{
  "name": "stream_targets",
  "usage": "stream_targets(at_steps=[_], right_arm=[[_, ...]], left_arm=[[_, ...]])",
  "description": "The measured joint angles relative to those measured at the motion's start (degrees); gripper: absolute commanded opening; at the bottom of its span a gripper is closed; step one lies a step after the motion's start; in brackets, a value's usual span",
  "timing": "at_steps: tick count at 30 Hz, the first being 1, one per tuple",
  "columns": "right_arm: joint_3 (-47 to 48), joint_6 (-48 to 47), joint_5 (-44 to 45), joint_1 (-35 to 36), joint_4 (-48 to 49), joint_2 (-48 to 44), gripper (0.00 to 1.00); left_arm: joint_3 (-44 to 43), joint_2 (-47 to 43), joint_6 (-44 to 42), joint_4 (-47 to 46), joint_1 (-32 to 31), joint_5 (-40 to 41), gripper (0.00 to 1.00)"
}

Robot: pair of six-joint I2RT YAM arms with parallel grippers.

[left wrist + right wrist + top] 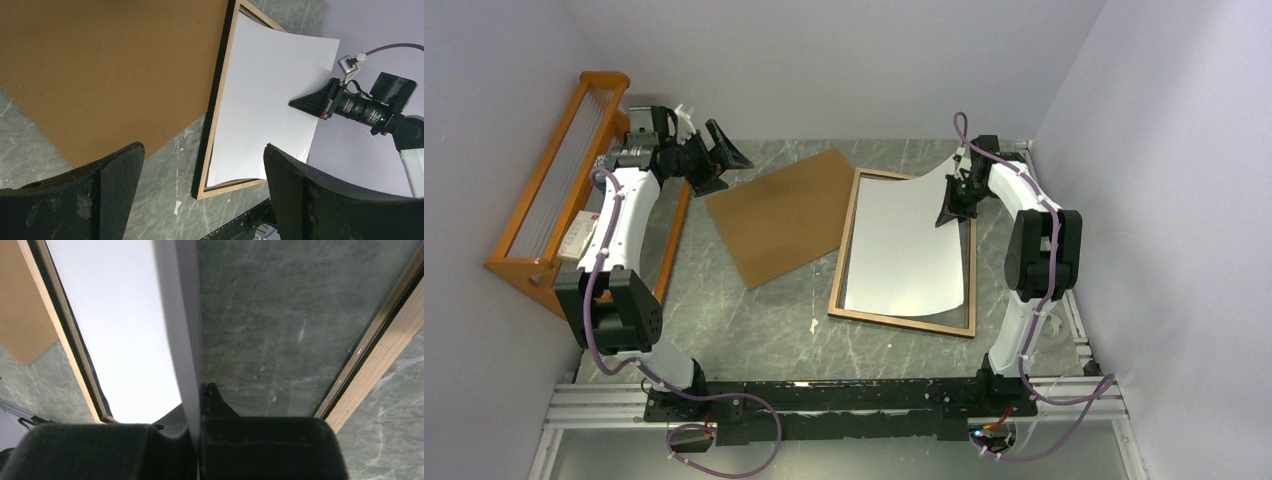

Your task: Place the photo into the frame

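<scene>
The frame (850, 240) lies flat on the table with its brown wood back up, right of centre. The photo (904, 250) shows its plain white back and rests inside the frame, its far right corner lifted and curled. My right gripper (951, 208) is shut on that raised right edge; in the right wrist view the white sheet (125, 330) runs edge-on between the closed fingers (250, 445). My left gripper (724, 160) is open and empty, held high at the far left. The left wrist view shows the frame (212, 130) and the photo (265, 105) beyond its spread fingers (310, 195).
A flat brown backing board (779, 212) lies left of the frame, partly under its left rail. An orange wooden rack (554, 180) stands along the left wall. Walls close the back and both sides. A small white scrap (813, 324) lies near the frame's near left corner.
</scene>
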State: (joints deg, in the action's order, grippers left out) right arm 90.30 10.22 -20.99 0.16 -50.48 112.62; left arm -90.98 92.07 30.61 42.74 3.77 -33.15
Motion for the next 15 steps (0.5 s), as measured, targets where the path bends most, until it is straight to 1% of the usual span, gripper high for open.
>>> stream_targets(at_steps=[3,10,12,14,15], right_arm=[[-0.55,0.52,-0.09,0.0,0.94,-0.04,0.0],[-7.21,3.72,-0.55,0.0,5.7,-0.94,0.0],[-7.96,4.39,-0.5,0.0,6.32,-1.01,0.05],[-8.02,4.59,-0.33,0.0,6.49,-1.01,0.13],[-8.0,4.7,-0.15,0.0,6.6,-1.05,0.19]], left_arm=[[0.0,1.29,-0.17,0.02,-0.22,-0.02,0.94],[-0.02,3.41,-0.94,0.07,-0.61,0.0,0.94],[-0.02,3.43,-1.03,0.07,-0.7,0.02,0.94],[-0.02,3.43,-1.05,0.07,-0.76,0.02,0.94],[-0.02,3.45,-1.07,0.07,-0.81,0.04,0.94]])
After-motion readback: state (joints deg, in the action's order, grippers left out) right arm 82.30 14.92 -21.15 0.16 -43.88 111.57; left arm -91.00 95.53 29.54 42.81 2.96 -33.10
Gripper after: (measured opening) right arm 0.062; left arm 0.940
